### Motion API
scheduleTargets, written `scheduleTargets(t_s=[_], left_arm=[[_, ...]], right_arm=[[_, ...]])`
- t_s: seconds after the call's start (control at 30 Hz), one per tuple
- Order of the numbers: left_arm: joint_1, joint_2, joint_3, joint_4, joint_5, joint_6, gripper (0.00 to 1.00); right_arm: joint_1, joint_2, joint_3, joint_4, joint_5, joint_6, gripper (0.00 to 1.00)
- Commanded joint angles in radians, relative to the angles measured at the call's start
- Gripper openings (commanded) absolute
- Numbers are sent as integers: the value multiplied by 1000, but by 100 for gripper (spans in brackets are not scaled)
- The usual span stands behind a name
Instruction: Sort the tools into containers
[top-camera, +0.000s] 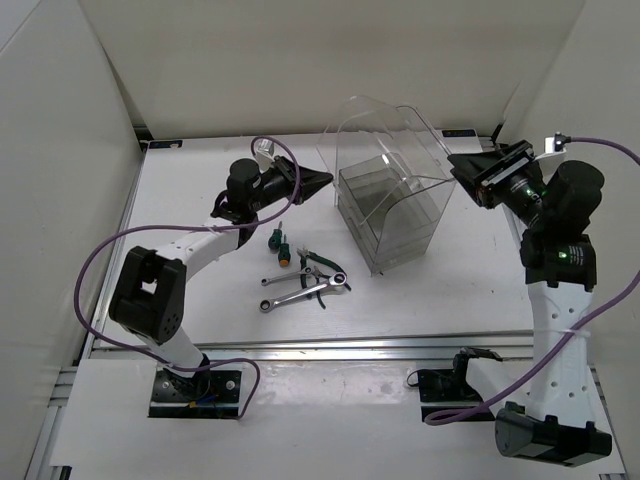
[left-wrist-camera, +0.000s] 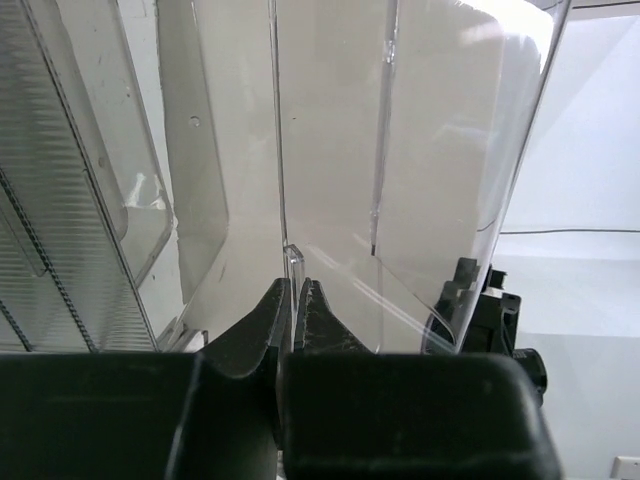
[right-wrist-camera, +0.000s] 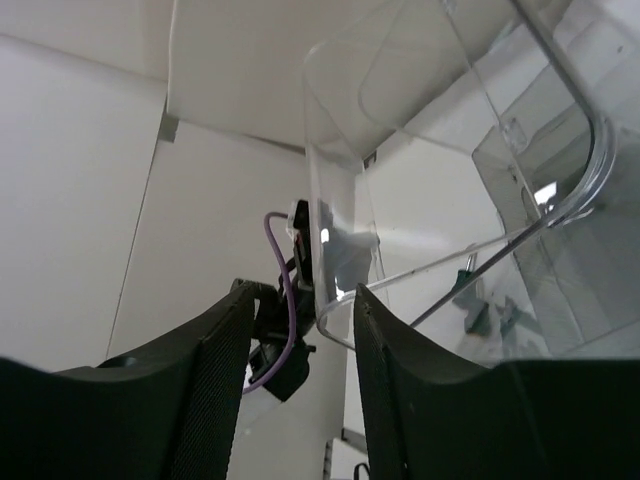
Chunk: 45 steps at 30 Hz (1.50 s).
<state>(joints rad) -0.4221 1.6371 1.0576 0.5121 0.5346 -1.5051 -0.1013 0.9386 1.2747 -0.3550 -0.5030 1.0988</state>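
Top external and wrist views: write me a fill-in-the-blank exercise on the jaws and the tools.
The left gripper has its jaws ___.
The right gripper has its jaws ___.
In the top view, the tools lie to the ___ of the clear bin.
Missing words: shut, open, left.
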Motion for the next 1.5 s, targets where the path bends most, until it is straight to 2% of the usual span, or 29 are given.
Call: scheduleTargets(t_s=[0.0, 0.23, 0.37, 0.47, 0.53, 0.77, 0.93, 1.07, 1.13, 1.2, 1.27, 1.33, 1.37, 1.43, 1.47], left_arm=[[-1, -91, 71, 71, -19, -27, 10], [-1, -112, 79, 48, -28, -24, 10], [-1, -128, 71, 36, -35, -23, 10], [-3, -134, 70, 34, -38, -23, 10], [-1, -143, 71, 31, -38, -23, 10], [-1, -160, 68, 23, -44, -23, 10], [-3, -164, 68, 17, -38, -23, 10], [-4, -177, 61, 13, -35, -23, 10], [0, -183, 58, 6, -25, -14, 10], [6, -189, 55, -3, -16, 5, 10], [17, -201, 48, -33, 5, 32, 11], [26, -220, 35, -52, 18, 54, 20], [37, -238, 32, -70, 30, 86, 35], [52, -266, 30, -141, 36, 156, 52], [71, -299, 39, -217, 48, 192, 70]], right_arm=[[17, -12, -21, 73, -72, 61, 49], [93, 37, 8, 18, -80, -25, 56], [285, 89, 40, -28, 9, -62, 58], [371, 111, 54, -50, 101, -86, 59], [390, 117, 54, -38, 149, -86, 59], [417, 184, 92, -38, 172, -123, 59], [482, 233, 94, 11, 202, -129, 56], [509, 249, 94, 48, 225, -117, 45], [509, 233, 89, 79, 228, -93, 29], [506, 221, 91, 82, 248, -77, 18], [503, 209, 95, 79, 264, -65, 11], [500, 197, 98, 82, 274, -44, 6], [494, 197, 100, 85, 279, -31, 5], [494, 190, 95, 97, 296, 11, 3], [491, 181, 94, 106, 303, 30, 3]])
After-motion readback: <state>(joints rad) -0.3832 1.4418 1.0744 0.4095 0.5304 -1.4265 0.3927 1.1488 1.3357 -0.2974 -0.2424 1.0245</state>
